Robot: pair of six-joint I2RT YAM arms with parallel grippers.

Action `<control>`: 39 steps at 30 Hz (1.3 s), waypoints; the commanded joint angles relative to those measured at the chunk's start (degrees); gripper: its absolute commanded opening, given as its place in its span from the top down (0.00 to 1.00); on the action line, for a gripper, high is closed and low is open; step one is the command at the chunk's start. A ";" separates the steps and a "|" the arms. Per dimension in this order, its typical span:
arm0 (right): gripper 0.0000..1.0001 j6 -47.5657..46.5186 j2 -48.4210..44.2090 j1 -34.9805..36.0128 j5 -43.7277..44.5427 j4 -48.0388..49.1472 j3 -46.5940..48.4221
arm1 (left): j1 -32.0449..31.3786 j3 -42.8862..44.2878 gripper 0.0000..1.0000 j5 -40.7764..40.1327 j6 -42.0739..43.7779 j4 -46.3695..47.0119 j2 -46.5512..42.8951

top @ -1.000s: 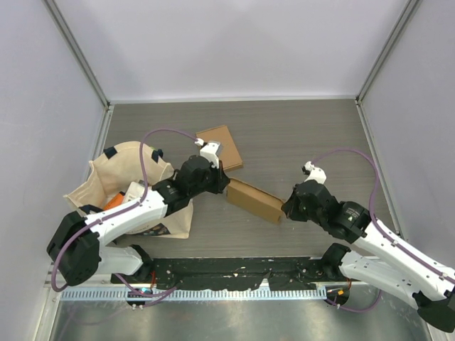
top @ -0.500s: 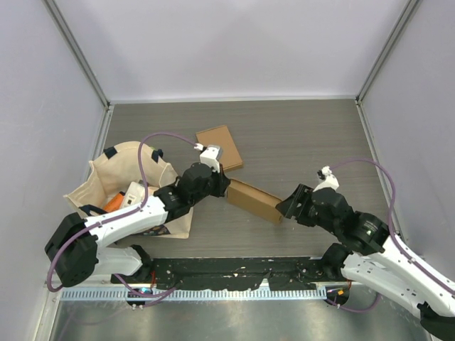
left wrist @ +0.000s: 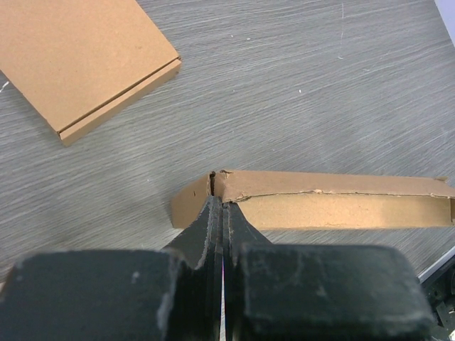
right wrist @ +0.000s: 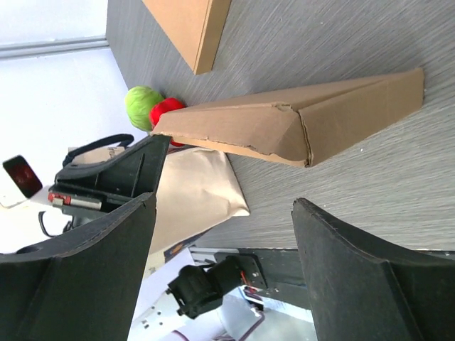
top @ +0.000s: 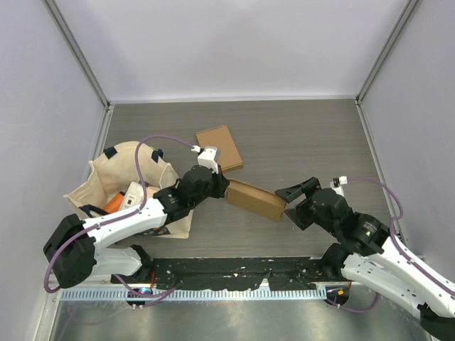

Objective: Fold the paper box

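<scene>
Cardboard paper box (top: pixel 253 199) is pinched at its left end by the clamped left gripper (top: pixel 225 186); right gripper (top: pixel 290 202) gapes wide at the other end, holding nothing.

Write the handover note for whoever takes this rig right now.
Left claw: shut, pinching the left end of the paper box.
Right claw: open at the box's right end, holding nothing.
The box lies between the arms. A flat cardboard box sits behind it, and a canvas bag is at the left.
Done: box formed into shape.
Left: its long seam looks untucked. Probably re-grip with the right claw and press it shut.
</scene>
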 commanded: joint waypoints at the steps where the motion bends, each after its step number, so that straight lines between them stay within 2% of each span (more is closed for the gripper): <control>1: 0.18 11.51 2.01 0.08 2.05 4.83 -0.55 | -0.85 -1.24 1.00 -2.56 -2.07 -4.65 -0.43; 11: 0.18 18.82 6.14 0.00 1.08 13.18 -7.14 | -2.87 -1.06 1.00 -6.96 -6.11 -6.94 -1.74; 16: 0.18 16.20 7.64 -0.09 4.15 18.01 -8.29 | -4.01 -1.07 1.00 -7.40 -6.38 -6.50 -1.66; 19: 0.14 15.75 7.64 -0.36 4.33 19.77 -8.82 | -4.37 -0.63 1.00 -7.49 -6.12 -6.76 -1.48; 32: 0.13 19.61 11.85 -4.31 4.07 20.39 -8.56 | -5.77 -0.89 1.00 -8.19 -6.21 -6.76 -1.39; 35: 0.17 19.79 12.91 -4.40 4.69 20.65 -8.73 | -5.86 -1.15 1.00 -7.84 -6.21 -6.50 -1.31; 39: 0.31 19.26 12.91 -4.49 4.25 22.06 -10.22 | -5.95 -1.50 1.00 -7.40 -6.56 -6.50 -1.31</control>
